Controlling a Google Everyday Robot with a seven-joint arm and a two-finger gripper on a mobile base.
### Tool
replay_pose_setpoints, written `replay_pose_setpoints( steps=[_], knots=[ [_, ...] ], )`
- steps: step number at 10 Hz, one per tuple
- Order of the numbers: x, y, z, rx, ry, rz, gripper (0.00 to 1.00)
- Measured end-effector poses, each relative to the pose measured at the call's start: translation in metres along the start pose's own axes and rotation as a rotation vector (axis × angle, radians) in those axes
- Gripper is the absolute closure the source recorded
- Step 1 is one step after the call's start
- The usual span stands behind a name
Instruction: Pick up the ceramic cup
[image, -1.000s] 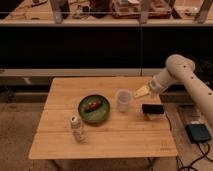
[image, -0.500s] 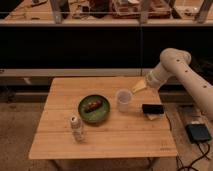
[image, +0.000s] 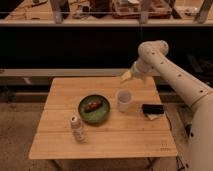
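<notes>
The ceramic cup is a plain pale white cup standing upright on the wooden table, right of centre. My gripper hangs at the end of the white arm, above the table's far edge and just behind the cup. It is apart from the cup and holds nothing that I can see.
A green bowl with a brown item in it sits left of the cup. A small white bottle with a pale cap stands front left. A black flat object lies right of the cup. Dark shelving runs behind the table.
The arm has swung up and to the left. The gripper has moved from the right of the cup to above and behind it. The cup has not moved.
</notes>
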Motion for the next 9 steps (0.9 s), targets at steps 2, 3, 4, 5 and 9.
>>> replay_pose_setpoints(
  steps=[2, 3, 4, 5, 9],
  knots=[
    [-0.004, 0.004, 0.002, 0.001, -0.012, 0.006, 0.2],
    [-0.016, 0.006, 0.009, 0.016, -0.045, 0.004, 0.2],
    [-0.028, 0.012, 0.012, 0.029, -0.068, 0.008, 0.2],
    [-0.035, 0.018, 0.014, 0.036, -0.079, 0.014, 0.2],
    [-0.062, 0.025, 0.027, 0.071, -0.12, 0.028, 0.2]
  ],
)
